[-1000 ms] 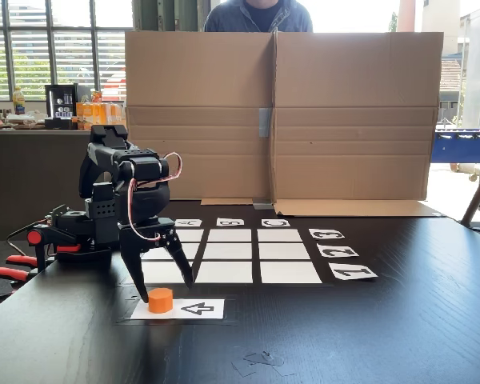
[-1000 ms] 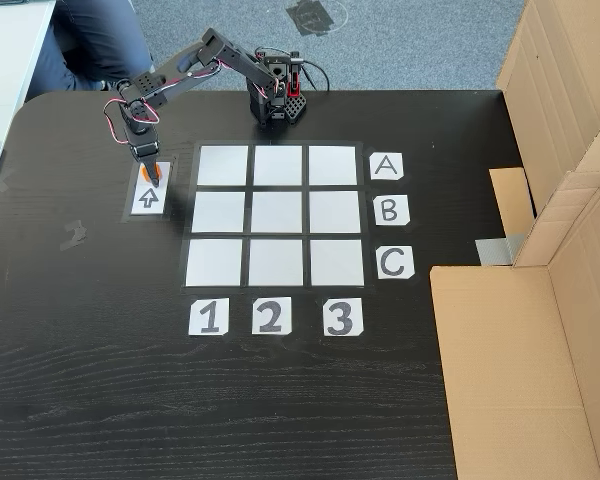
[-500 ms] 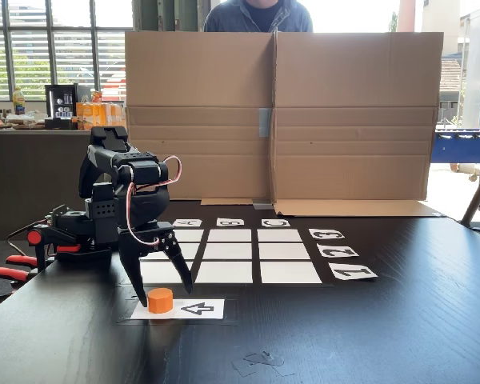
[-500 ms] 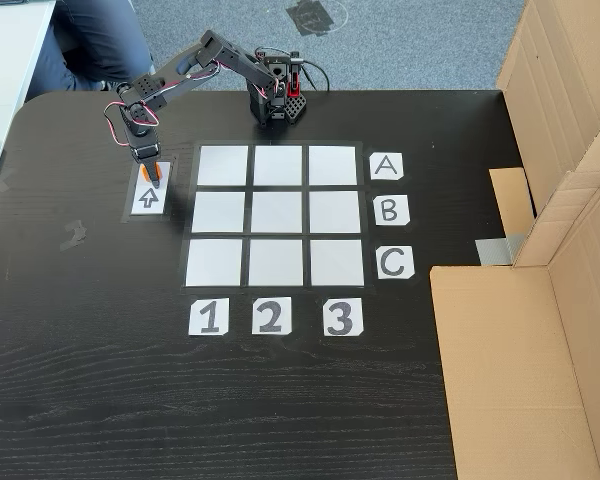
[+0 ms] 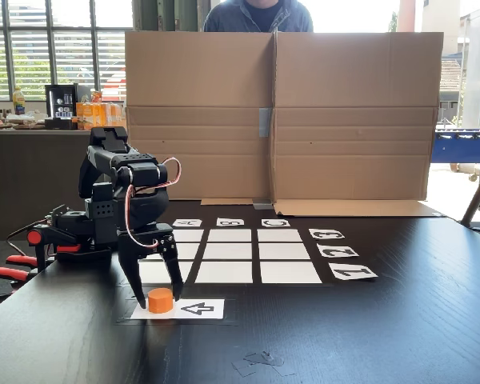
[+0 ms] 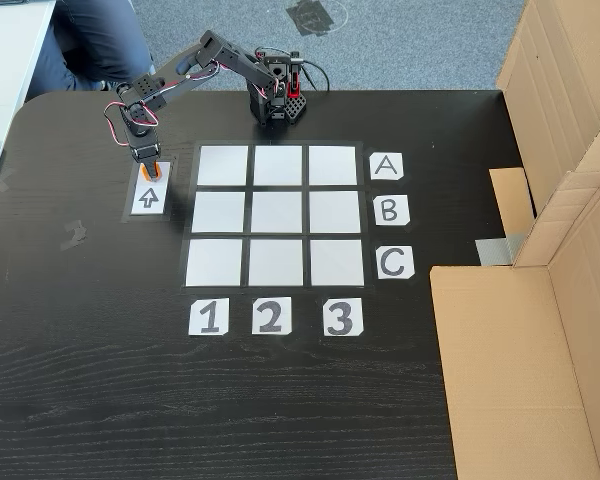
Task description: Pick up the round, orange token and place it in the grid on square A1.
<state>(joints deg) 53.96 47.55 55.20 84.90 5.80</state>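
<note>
The orange token (image 5: 161,301) stands on the end of a white arrow card, left of the grid (image 5: 284,273) in a fixed view. My gripper (image 5: 160,295) reaches down over it, open, with one finger close on each side of the token. From above in a fixed view, the gripper (image 6: 151,172) covers most of the token (image 6: 157,179), beside the grid (image 6: 276,214). Square A1 (image 6: 223,165) is the corner cell nearest the token and is bare; in the low fixed view square A1 (image 5: 157,273) shows between the fingers.
The arrow card (image 5: 194,309) lies under the token. A tall cardboard wall (image 5: 280,112) stands behind the grid, with a person (image 5: 256,14) behind it. The arm's base (image 6: 276,100) sits at the table's edge. Label cards (image 6: 268,316) border the grid.
The gripper has sunk a little lower around the token and its fingers have drawn in towards it. The token has stayed on the card.
</note>
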